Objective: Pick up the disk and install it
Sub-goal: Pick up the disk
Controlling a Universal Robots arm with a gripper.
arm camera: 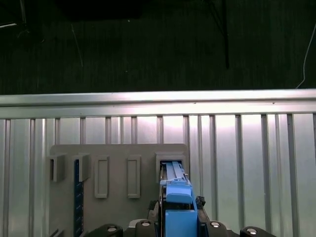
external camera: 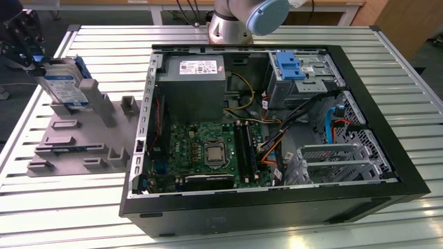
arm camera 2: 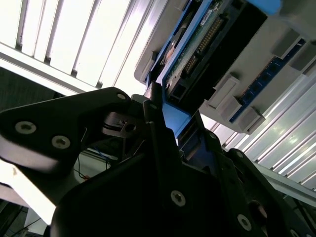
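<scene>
While upright at rack (external camera: 76, 140), disk (external camera: 64, 85), long axis vertical, pincer (arm camera: 178, 222) tight on it.

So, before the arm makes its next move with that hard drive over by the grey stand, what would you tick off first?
1. Gripper at the disk: ok. In the exterior view it sits at the disk's upper edge.
2. Firm hold on the disk: cannot tell.
3. Disk upright: ok. It stands on edge over the grey stand.
4. Disk clear of the stand's slot: cannot tell. Its lower end is right at the stand.
5. Computer case open: ok. The side is off and the inside is exposed.
6. Room in the bay by the blue bracket: cannot tell. Cables run close beside it.
</scene>
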